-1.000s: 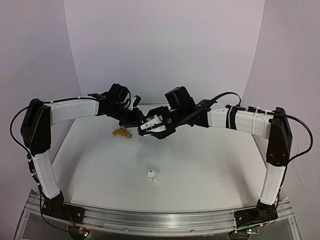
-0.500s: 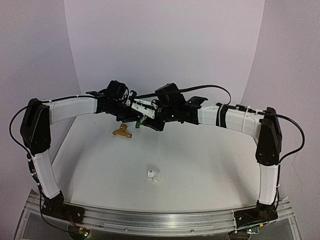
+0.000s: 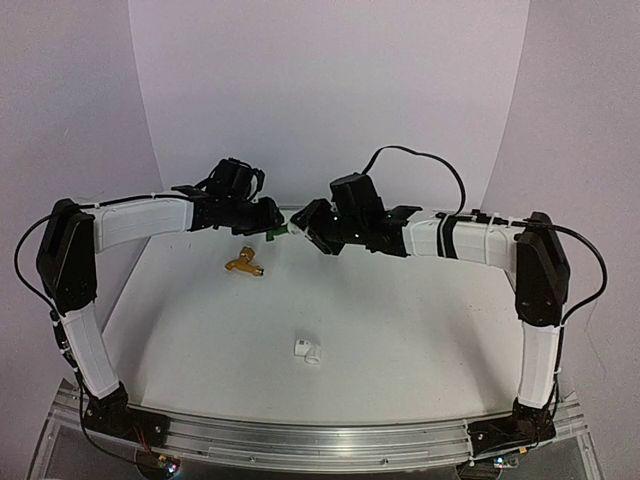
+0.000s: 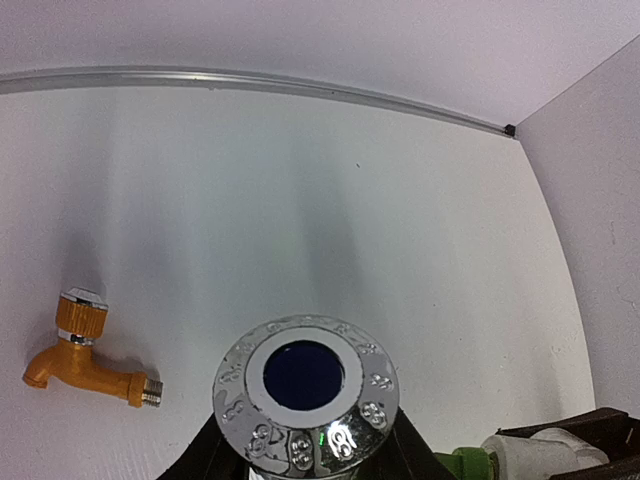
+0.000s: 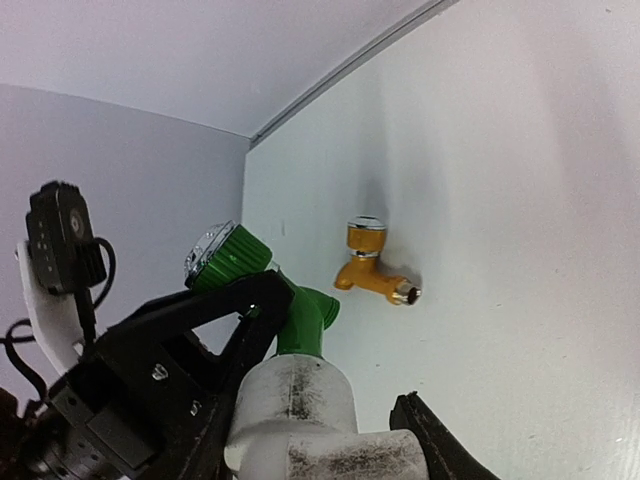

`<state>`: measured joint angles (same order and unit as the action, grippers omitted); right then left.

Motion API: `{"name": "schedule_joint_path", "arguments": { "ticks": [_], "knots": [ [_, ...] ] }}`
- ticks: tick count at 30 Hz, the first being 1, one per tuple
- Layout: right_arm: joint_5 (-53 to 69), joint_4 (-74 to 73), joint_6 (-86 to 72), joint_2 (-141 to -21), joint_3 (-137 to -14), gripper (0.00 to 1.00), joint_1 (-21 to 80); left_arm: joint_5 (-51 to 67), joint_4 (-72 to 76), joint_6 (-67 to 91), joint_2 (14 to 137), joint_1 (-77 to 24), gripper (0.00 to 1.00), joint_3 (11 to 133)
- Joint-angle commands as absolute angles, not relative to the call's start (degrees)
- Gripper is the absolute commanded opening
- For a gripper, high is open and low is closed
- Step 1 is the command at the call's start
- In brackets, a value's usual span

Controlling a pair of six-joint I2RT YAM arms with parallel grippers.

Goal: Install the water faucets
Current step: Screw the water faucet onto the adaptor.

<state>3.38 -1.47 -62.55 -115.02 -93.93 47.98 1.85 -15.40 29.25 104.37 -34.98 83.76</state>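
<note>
**Green tap and white fitting held together in the air**

A loose white fitting [image 3: 308,351] lies on the table [image 3: 420,330], nearest to the arm bases. Farther back, the orange tap [image 3: 245,264] lies on its side, apart from everything else. Above the far part of the table the two grippers meet. The left gripper [image 3: 268,218] is closed around the green tap [image 5: 262,272], under its knob. The right gripper [image 5: 322,445] grips a second white fitting [image 5: 300,405], which touches the end of the green tap.

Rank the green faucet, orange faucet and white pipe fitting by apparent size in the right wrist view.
1. white pipe fitting, nearest the camera
2. green faucet
3. orange faucet, farther off; true sizes unsure
</note>
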Motion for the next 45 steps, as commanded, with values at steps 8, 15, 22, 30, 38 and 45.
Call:
{"name": "schedule_joint_path", "arguments": {
  "ticks": [8, 15, 22, 30, 38, 45],
  "knots": [
    [3.7, 6.6, -49.6, -105.6, -86.0, 0.98, 46.7, 1.2, -12.7, 28.9, 99.1, -35.2, 0.0, 82.0],
    [-1.4, 0.9, -24.4, -96.5, -79.7, 0.98, 46.6, 3.1, -14.8, 28.5, 99.9, -34.3, 0.0, 82.1],
    [-24.6, -34.6, -2.1, -105.8, -99.8, 0.98, 46.7, 4.3, -15.7, 27.9, 100.0, -34.2, 0.0, 82.7],
    [-16.8, -34.2, 18.5, -104.5, -98.3, 0.98, 47.3, 6.5, -15.6, 28.0, 101.0, -34.2, 0.0, 83.5],
    [-14.3, -26.4, 48.2, -103.1, -91.7, 0.98, 52.5, 10.6, -16.0, 26.8, 102.1, -34.1, 0.0, 84.5],
    [0.8, -20.5, 59.0, -100.8, -91.2, 0.98, 53.7, 14.2, -19.4, 25.4, 105.0, -34.1, 0.0, 87.4]
  ]
}}
